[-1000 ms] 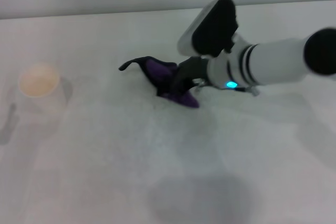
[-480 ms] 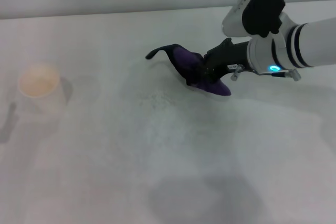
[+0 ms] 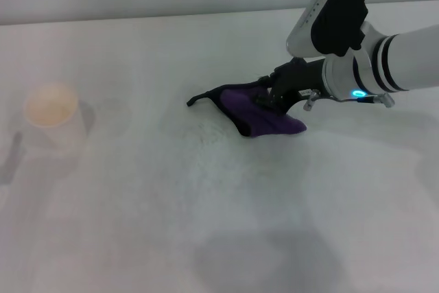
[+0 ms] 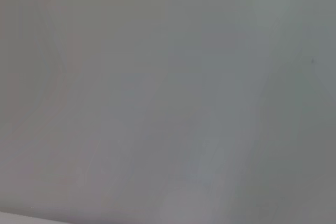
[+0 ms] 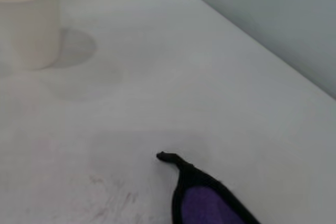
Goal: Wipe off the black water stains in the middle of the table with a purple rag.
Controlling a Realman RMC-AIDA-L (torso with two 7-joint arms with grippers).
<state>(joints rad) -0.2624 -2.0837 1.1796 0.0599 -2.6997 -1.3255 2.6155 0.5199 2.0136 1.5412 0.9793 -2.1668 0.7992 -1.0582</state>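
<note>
one broad white table fills nearly all of the head view, matte and plain, with a soft grey shadow low in the middle. next in size is the right arm, a white sleeve with black bands and a small lit blue-green ring, reaching in from the right edge of that view and ending at the right gripper, whose dark fingers are down on the table, right of centre. they are opening on the purple rag, letting go of its near side so the cloth lies loose under them on the surface; the rest of it spreads flat toward the left and runs out to a thin black pointed corner that touches the table. in the right wrist view the same rag shows as a purple patch with black edging and that black tip, lying on the white top. a white paper cup stands upright well apart from the rag, near the left edge of the head view, throwing a round shadow. just left of the rag is a faint grey speckled smudge; no solid black blot can be made out. the left wrist view shows only blank grey-white, and the left gripper is not seen in any view.
</note>
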